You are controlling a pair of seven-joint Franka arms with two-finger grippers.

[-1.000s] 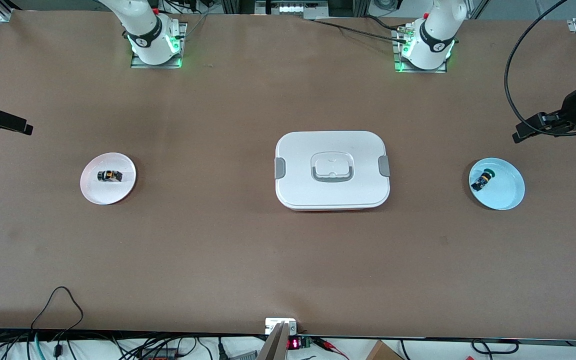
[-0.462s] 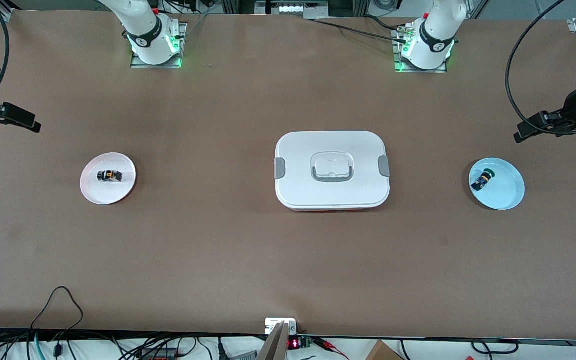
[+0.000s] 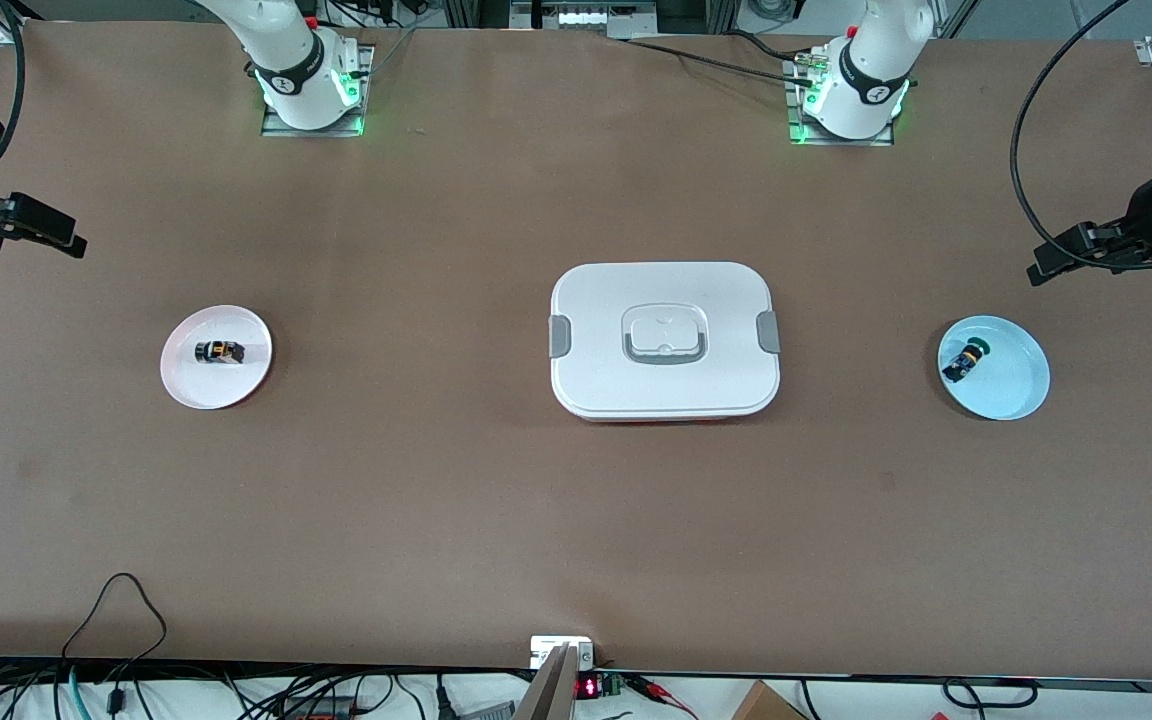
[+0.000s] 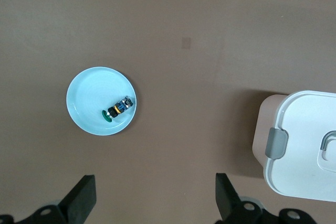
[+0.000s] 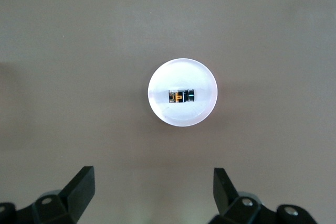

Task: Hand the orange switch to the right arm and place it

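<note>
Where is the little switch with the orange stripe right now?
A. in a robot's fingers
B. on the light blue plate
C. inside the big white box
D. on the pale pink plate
D: the orange switch lies on the pale pink plate toward the right arm's end of the table, with no gripper touching it.

The left hand (image 3: 1036,270) hangs with fingers spread wide above the tabletop's left-arm end. The right hand (image 3: 76,243) hangs likewise over the tabletop's right-arm end.
</note>
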